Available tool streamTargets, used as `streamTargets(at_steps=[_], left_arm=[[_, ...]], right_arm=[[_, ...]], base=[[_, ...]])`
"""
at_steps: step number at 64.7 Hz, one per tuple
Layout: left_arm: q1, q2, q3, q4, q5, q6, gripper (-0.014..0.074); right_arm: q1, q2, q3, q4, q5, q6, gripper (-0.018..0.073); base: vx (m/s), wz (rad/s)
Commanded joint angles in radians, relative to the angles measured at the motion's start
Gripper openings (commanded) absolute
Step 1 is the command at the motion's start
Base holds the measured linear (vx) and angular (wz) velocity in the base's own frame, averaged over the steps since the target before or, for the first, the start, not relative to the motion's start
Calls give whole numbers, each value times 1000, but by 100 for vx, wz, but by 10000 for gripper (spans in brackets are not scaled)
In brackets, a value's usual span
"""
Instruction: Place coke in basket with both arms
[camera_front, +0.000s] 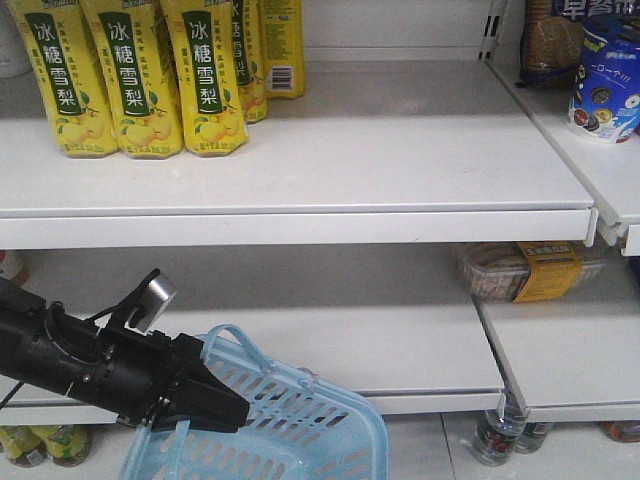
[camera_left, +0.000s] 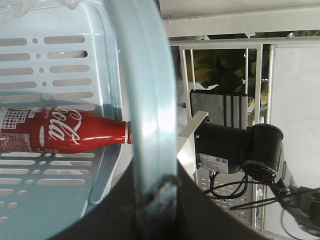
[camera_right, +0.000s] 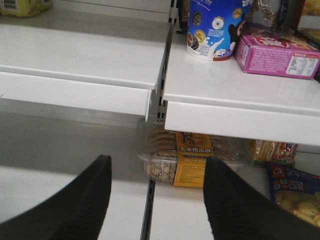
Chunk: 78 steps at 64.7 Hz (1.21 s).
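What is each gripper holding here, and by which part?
The left gripper is shut on the basket, gripping its handle. The right gripper is open and holds nothing.

Front view and wrist close-ups, shared basket (camera_front: 300, 420).

Red, white-lettered coke (camera_left: 55, 134); pale blue slotted basket (camera_front: 330, 430); apparently black arm (camera_front: 80, 360).
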<state>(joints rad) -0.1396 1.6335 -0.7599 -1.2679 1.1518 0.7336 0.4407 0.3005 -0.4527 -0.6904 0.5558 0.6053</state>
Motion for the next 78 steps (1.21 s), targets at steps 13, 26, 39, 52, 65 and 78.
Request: streamTargets(at_steps=[13,26,39,52,65,78], left_arm=[[-2,-45,-25,-117,74,17,-6],[-2,-45,-25,-118,74,17,-6],[-2,-45,-25,-117,73,17,-6],[-2,-45,-25,-117,73,17,-6],[-2,-45,-25,-117,73,17,-6],[-2,-45,-25,-117,73,17,-6]], right_arm=[[-2,-285,136,20,-54,-35,396],[-2,-321,204,38,-96,-75,396],[-2,-317,237,30,-101,-67,396],[-2,-317,237,63,-105,-23,396],[-2,-317,237,48,-94,-28,309],[-2,-317,237,52,-94,-28,-17]], base=[[0,0],[0,0],[0,0],[0,0],[0,0],[0,0]])
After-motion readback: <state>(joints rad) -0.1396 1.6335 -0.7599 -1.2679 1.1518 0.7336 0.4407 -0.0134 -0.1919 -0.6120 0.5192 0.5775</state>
